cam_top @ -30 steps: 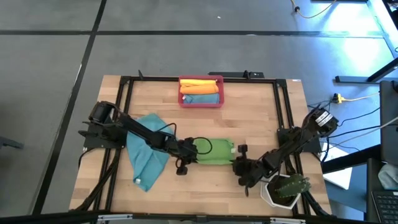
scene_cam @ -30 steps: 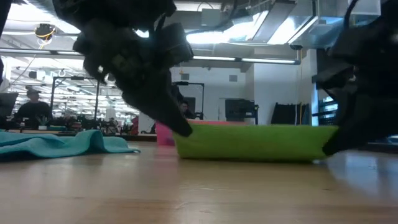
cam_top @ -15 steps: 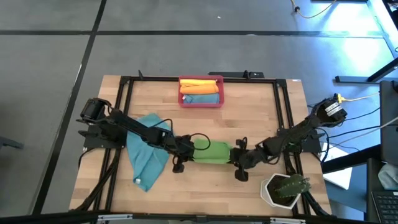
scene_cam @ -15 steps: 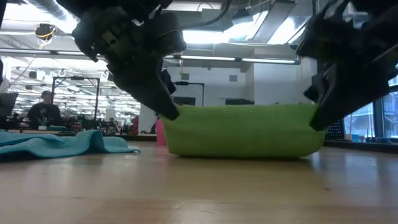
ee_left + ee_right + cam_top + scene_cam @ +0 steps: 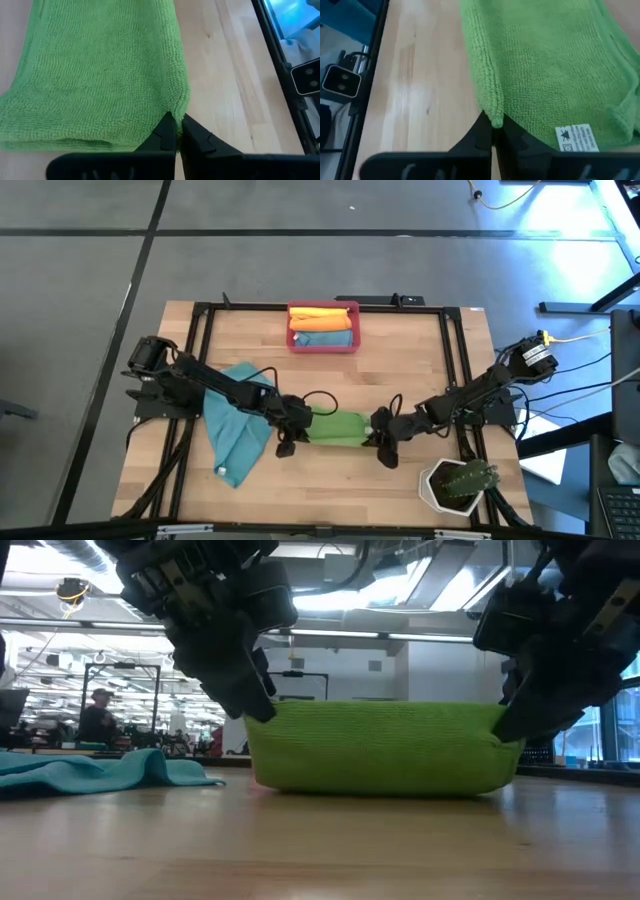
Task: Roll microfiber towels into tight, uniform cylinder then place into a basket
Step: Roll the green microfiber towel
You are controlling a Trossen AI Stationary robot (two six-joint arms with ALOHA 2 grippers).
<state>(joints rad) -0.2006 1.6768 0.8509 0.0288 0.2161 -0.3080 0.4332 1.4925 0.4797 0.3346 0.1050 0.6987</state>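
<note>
The green towel point(image 5: 338, 427) lies folded near the middle of the table point(image 5: 400, 370), its lower fold resting on the wood while an upper layer is lifted at both ends. The left claw point(image 5: 294, 424) is clenched on one corner of the cloth — the wrist view shows the fingertips pinched together on the hem. The right claw point(image 5: 381, 433) is likewise clamped on the opposite corner, beside a white label point(image 5: 577, 137). In the low view the towel stands as a broad green band between the two claws.

A teal-blue towel point(image 5: 234, 423) lies crumpled under the left arm, well apart from the basket point(image 5: 323, 328) at the table's far edge — it holds an orange roll point(image 5: 322, 315) and a blue roll point(image 5: 322, 337). A white plant pot point(image 5: 452, 487) stands at the near right corner.
</note>
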